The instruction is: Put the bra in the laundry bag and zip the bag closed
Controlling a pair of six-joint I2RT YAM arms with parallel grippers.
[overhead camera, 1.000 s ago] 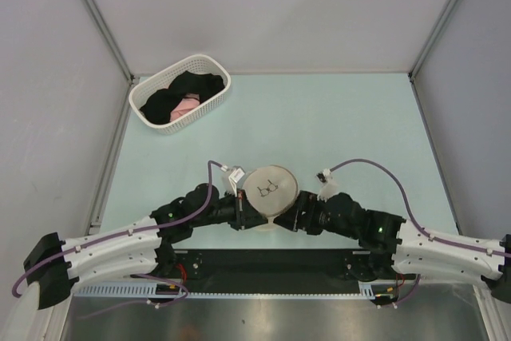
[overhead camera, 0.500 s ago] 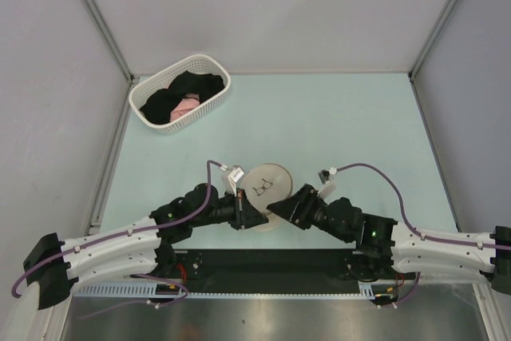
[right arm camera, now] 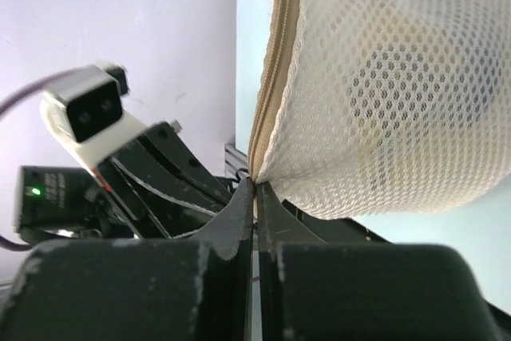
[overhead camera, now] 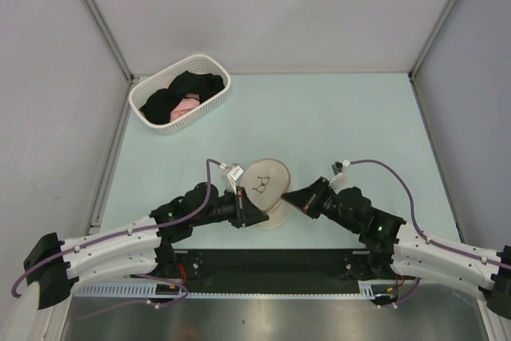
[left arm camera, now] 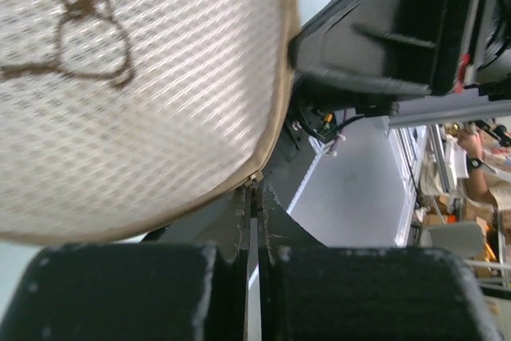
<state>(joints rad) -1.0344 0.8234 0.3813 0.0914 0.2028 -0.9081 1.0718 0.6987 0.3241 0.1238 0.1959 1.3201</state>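
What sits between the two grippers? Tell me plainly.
The laundry bag alone: in the top view it sits between the left gripper and right gripper; each wrist view shows jaws shut on its edge.

Left pincer closed — fingers clamp the seam edge of the mesh laundry bag, its printed face in view.

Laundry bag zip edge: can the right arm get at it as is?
Likely yes: the right tool is shut on the zip edge of the laundry bag, nothing between. The left tool pinches the other side.
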